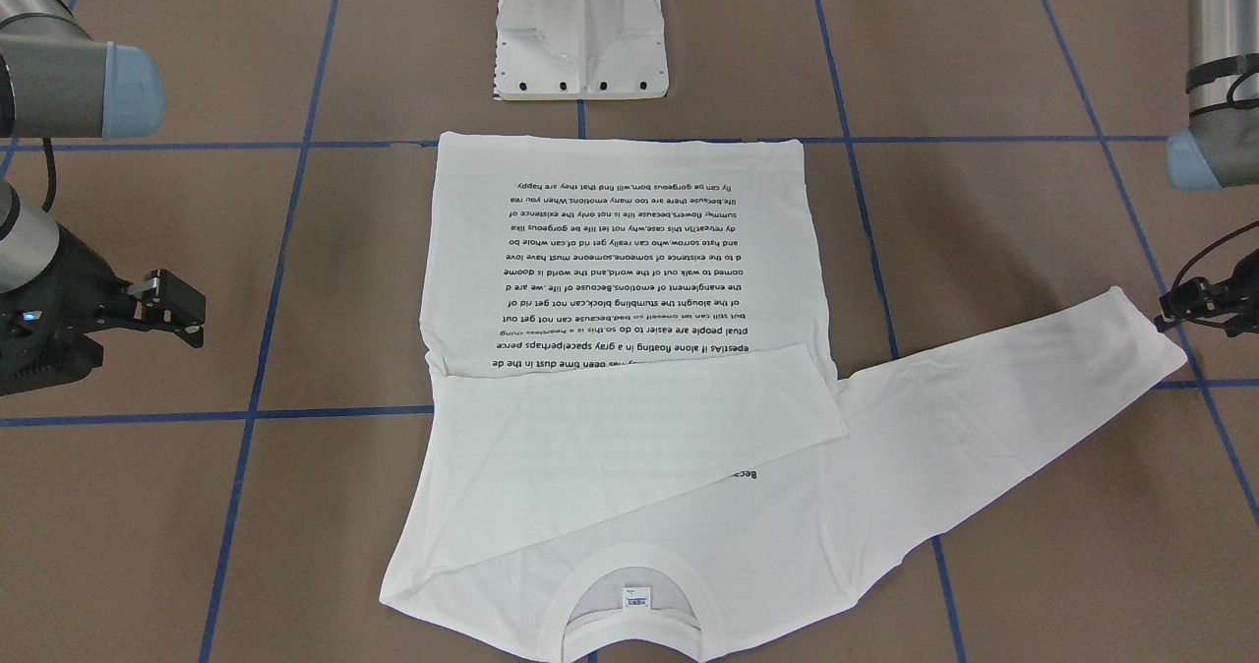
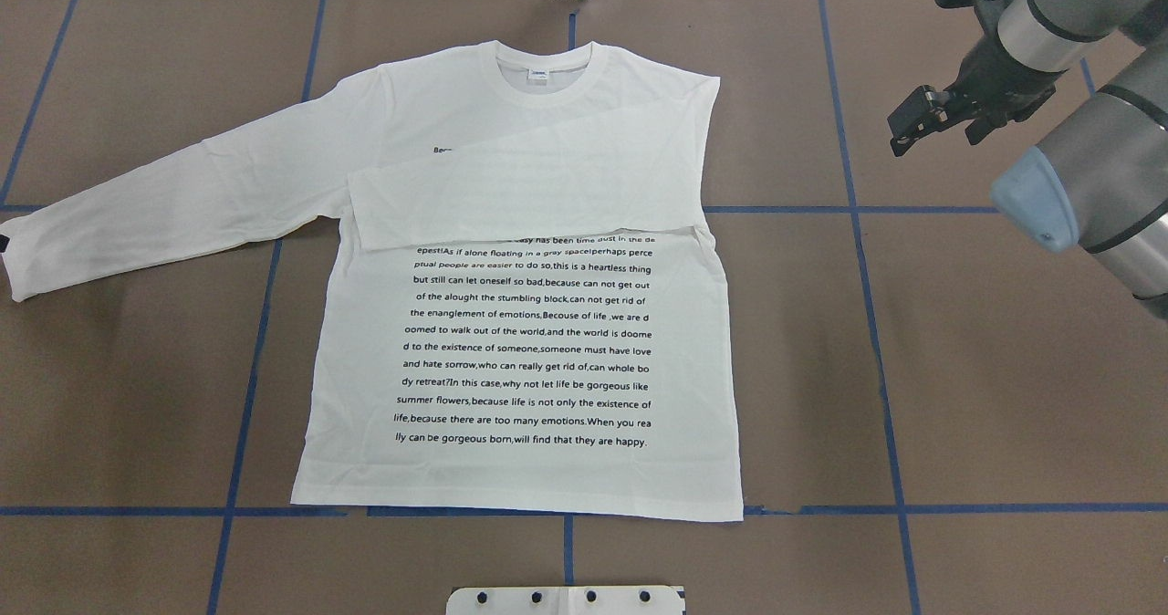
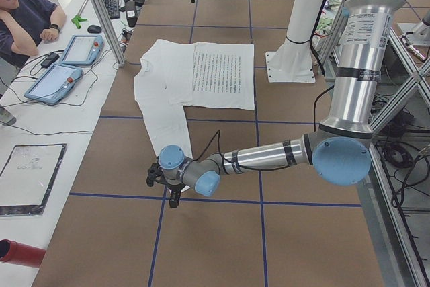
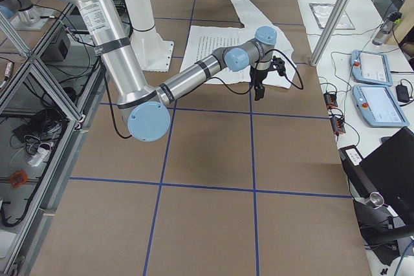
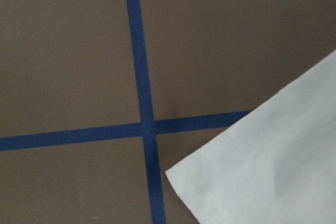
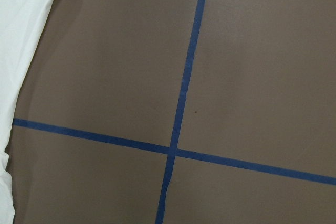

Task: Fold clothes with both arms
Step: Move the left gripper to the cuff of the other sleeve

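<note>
T-shirt [image 2: 525, 323] text ends "they are happy"; right gripper [image 1: 187, 314] spread, left gripper [image 1: 1170, 311] spread too.

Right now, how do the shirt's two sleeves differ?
The sleeve on the robot's left lies stretched out over the table; the sleeve on the robot's right is folded across the front of the shirt. The folded one covers the top lines of print; the stretched one covers none. Both lie flat and white.
</note>
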{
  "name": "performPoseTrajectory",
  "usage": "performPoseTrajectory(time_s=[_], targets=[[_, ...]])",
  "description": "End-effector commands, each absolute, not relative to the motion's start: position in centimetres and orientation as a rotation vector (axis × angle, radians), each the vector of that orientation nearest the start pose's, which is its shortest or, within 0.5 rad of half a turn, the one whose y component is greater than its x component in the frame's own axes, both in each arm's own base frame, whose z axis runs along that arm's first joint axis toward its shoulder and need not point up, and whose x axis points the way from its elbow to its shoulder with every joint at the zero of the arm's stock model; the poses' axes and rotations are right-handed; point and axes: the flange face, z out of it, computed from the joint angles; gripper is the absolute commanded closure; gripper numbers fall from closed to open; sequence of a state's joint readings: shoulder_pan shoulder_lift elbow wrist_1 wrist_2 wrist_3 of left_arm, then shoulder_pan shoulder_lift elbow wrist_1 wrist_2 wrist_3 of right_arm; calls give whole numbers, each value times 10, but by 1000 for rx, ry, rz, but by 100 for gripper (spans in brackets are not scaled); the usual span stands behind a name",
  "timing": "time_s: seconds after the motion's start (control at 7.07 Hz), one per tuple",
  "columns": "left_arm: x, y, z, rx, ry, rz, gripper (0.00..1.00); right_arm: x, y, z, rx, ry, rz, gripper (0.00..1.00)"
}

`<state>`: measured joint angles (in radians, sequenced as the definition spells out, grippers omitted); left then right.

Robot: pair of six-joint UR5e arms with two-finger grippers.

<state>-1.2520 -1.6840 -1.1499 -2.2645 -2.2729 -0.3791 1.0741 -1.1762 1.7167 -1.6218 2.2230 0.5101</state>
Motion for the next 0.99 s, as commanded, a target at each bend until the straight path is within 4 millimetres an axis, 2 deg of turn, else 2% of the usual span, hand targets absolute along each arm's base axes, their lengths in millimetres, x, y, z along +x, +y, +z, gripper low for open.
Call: performPoseTrajectory(time_s=[0.0,0.42,0.85], targets=[[108,-546,727,112,790,35,1,-233,-584,376,104,-788,-145,0],[112,-547,724,114,794,31,1,-232,-585,376,105,-788,-144,0],[126,-543,729,115,800,50,1,-233,-585,378,103,-786,-144,0]])
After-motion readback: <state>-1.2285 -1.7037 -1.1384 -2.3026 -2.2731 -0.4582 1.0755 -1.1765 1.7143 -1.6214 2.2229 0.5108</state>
